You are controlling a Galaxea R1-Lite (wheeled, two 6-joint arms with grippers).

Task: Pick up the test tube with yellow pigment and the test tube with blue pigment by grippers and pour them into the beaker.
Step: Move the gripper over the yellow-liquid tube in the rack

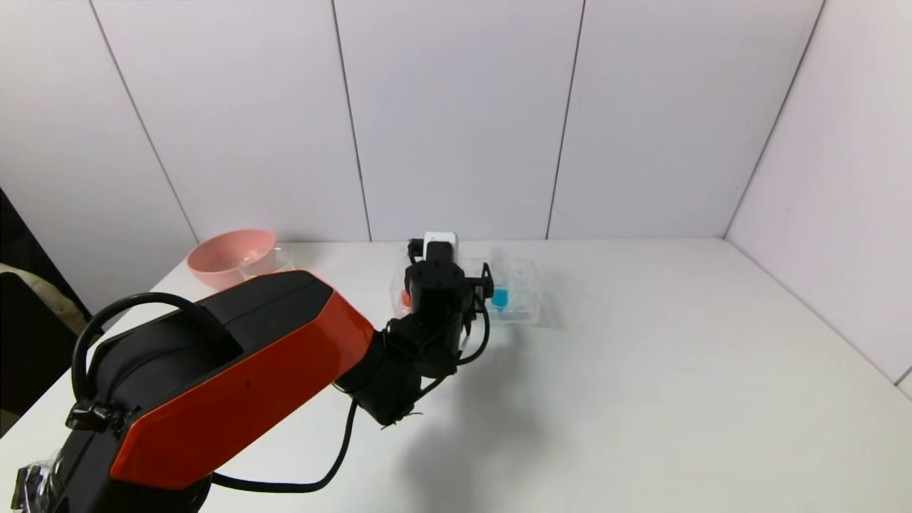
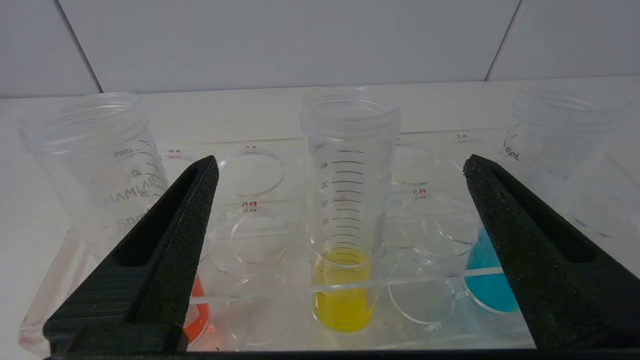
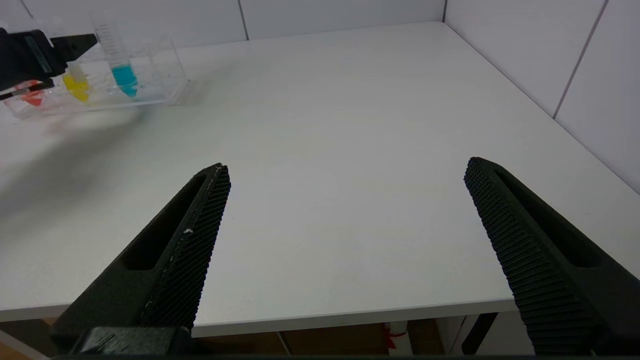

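While both tubes sat in the rack point(image 2: 280, 287), nothing had been poured yet, so by my read the task was at its first grasp. Left gripper point(image 2: 340, 175) was at the rack with jaws spread wide, empty, the test tube with yellow pigment point(image 2: 345, 210) centred between them but not touched. Test tube with blue pigment point(image 2: 550, 165) stood upright a few holes over, just beside one jaw; a red-orange tube point(image 2: 100, 165) stood on the other side. Beaker point(image 1: 265, 262) was well apart from the rack, touching or just in front of the pink bowl point(image 1: 229, 254), and looked empty as far as I could tell. Right gripper point(image 3: 345, 175) hung parked over the near table edge point(image 3: 350, 305), jaws spread, holding nothing. Left to do: close on yellow, lift, carry, pour; then the same for blue.
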